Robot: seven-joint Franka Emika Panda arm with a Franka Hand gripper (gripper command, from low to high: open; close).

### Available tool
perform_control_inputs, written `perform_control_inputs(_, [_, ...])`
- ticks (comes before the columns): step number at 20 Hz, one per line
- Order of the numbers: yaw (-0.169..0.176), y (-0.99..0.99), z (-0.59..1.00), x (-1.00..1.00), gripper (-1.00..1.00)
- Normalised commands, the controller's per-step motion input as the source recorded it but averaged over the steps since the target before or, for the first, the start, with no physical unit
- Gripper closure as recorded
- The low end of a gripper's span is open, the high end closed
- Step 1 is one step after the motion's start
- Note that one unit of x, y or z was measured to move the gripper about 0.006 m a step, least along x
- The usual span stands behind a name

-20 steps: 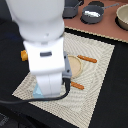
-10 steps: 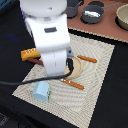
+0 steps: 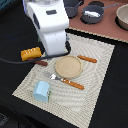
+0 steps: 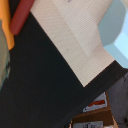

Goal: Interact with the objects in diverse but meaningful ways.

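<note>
A white-and-light-blue carton [image 3: 41, 91] stands on the near corner of the beige placemat [image 3: 95, 85]. It also shows in the wrist view [image 4: 116, 35]. A yellow scored bread loaf [image 3: 31, 53] and a brown sausage [image 3: 41, 63] lie on the black table at the exterior view's left of the mat. Both show in the wrist view, the loaf [image 4: 4, 25] and the sausage [image 4: 22, 17]. A dark grey saucepan [image 3: 92, 15] holds something white at the back. My gripper's white hand [image 3: 54, 42] hangs above the mat's left edge. Its fingers are hidden.
A tan round plate [image 3: 68, 66] sits mid-mat, with an orange-handled fork [image 3: 67, 82] in front of it and an orange-handled knife [image 3: 86, 59] beside it. Another dark pot [image 3: 74, 6] and a bowl [image 3: 122, 16] stand on the brown surface at the back.
The arm has moved up and back from over the carton toward the mat's left edge. The carton, covered a second ago, now stands in the open on the mat.
</note>
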Motion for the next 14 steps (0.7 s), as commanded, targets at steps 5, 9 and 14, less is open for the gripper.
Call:
perform_control_inputs(5, [0.028,0.41,-0.31,-0.91,-1.00])
perform_control_inputs(9, [0.001,0.23,-0.39,-0.76,-1.00])
perform_control_inputs(14, [0.000,0.06,-0.48,-0.71,-1.00])
